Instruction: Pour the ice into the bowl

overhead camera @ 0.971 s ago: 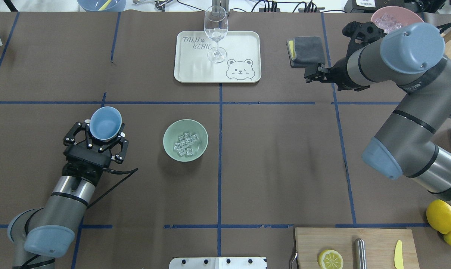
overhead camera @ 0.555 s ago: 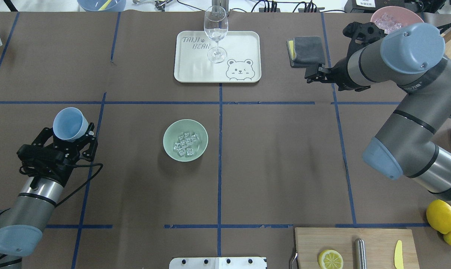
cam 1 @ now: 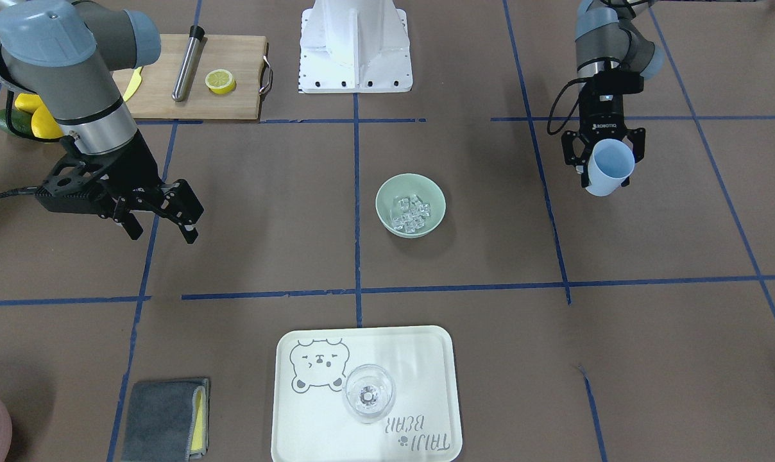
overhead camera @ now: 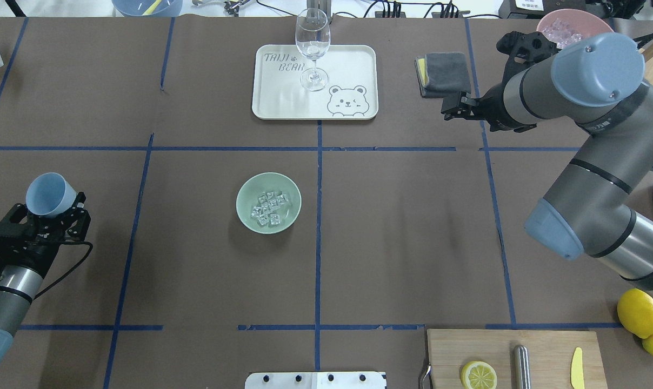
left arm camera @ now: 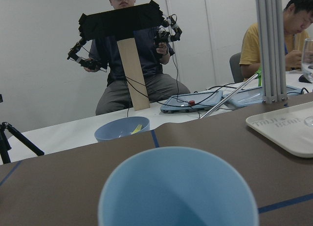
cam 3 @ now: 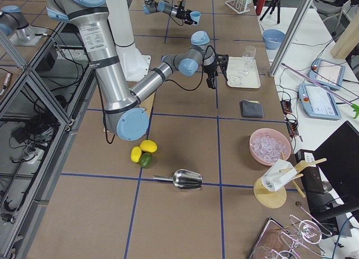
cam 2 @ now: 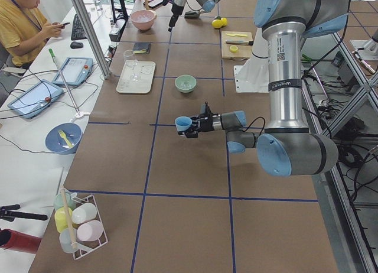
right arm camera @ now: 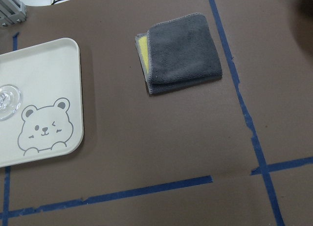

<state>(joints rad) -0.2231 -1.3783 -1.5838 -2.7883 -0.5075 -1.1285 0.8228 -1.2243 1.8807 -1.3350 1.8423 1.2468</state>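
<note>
Several ice cubes (overhead camera: 270, 208) in bowl (overhead camera: 244, 195), well apart from jaws

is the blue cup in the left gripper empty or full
Empty: the light blue cup shows plain blue inside from overhead; the ice lies in the green bowl.

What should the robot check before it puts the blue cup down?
1. Ice in the bowl: ok, the cubes lie inside.
2. Left gripper shut on the blue cup: ok.
3. Blue cup emptied: ok, the overhead view shows no cubes inside.
4. Blue cup apart from the bowl: ok.
5. Right gripper out of the way: ok, open, holding nothing, near the grey cloth.
</note>
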